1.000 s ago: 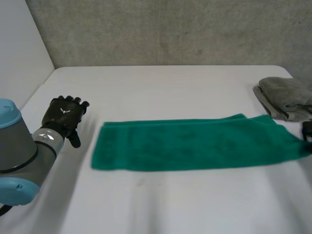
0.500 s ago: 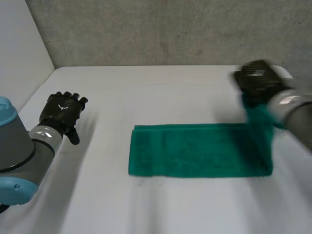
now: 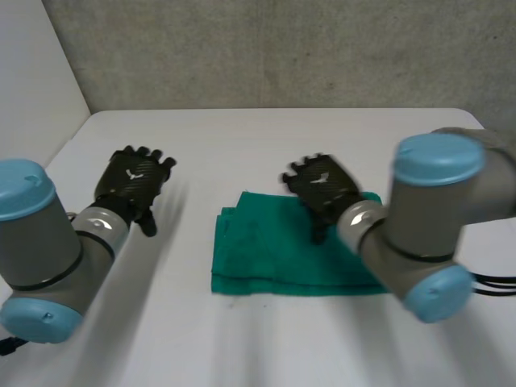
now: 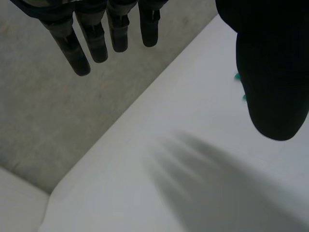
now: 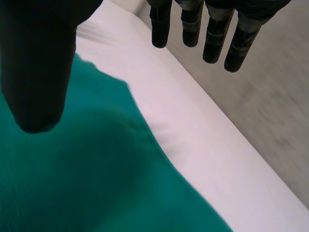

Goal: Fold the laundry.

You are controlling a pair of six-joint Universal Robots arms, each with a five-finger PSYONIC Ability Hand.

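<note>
On the left, the left hand (image 3: pixel 133 181) hovers over the bare white counter (image 3: pixel 242 133), fingers straight and spread, holding nothing. It sits left of the towel and apart from it, but is moving toward the cloth. In the middle, a green towel (image 3: pixel 270 258) lies flat. Its left end shows two stacked edges, so it looks folded at least once. To the right, the right hand (image 3: pixel 322 189) reaches over the towel's far edge, fingers straight, thumb apart, gripping nothing, with the cloth under its palm. That pose suits smoothing or laying a fold, not lifting. The right arm covers the towel's right end.
</note>
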